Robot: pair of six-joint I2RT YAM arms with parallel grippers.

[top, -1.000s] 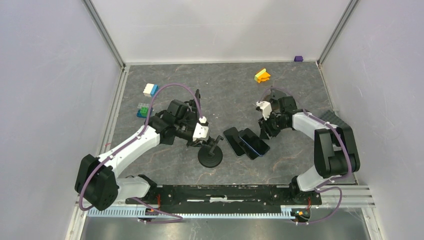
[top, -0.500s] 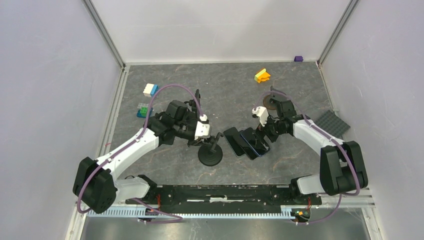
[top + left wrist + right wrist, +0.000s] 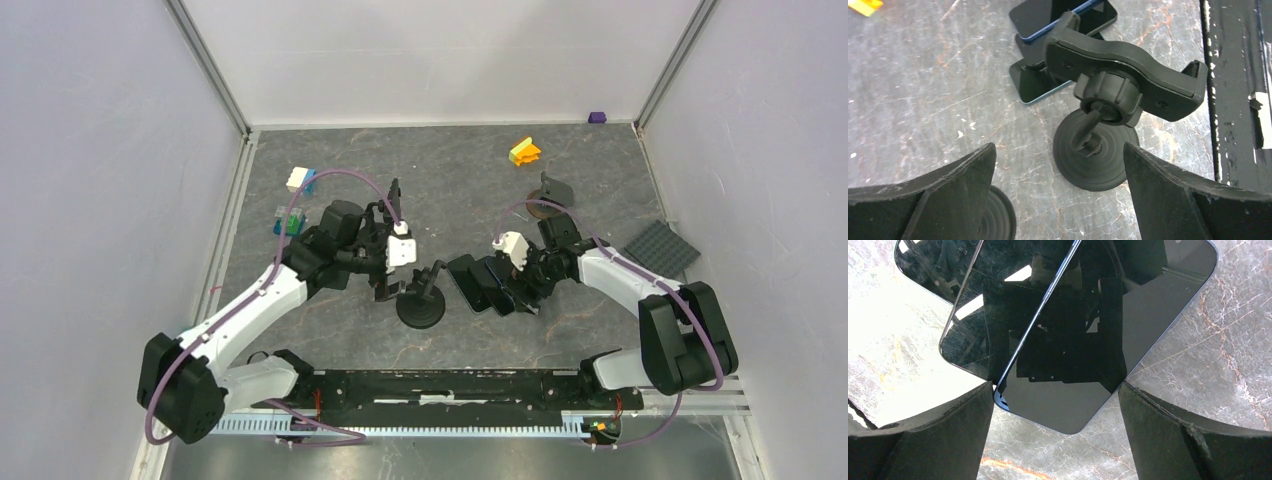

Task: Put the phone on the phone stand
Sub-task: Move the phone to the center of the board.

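Right end effector (image 3: 1055,390): wide open, empty; top phone (image 3: 1108,315) just below, between its fingers, overlapping second phone (image 3: 973,325).
Left end effector (image 3: 1058,150): wide open, empty; phone stand (image 3: 1120,75) just ahead.
Risk: closing could pinch both phones.

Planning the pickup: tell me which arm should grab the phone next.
Right. The right hand, open, hangs directly over the top phone, straddling its end. The left hand, also open, faces the stand instead.

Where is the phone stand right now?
In the top view, the black phone stand stands near the middle of the table, just left of three overlapping phones lying flat.
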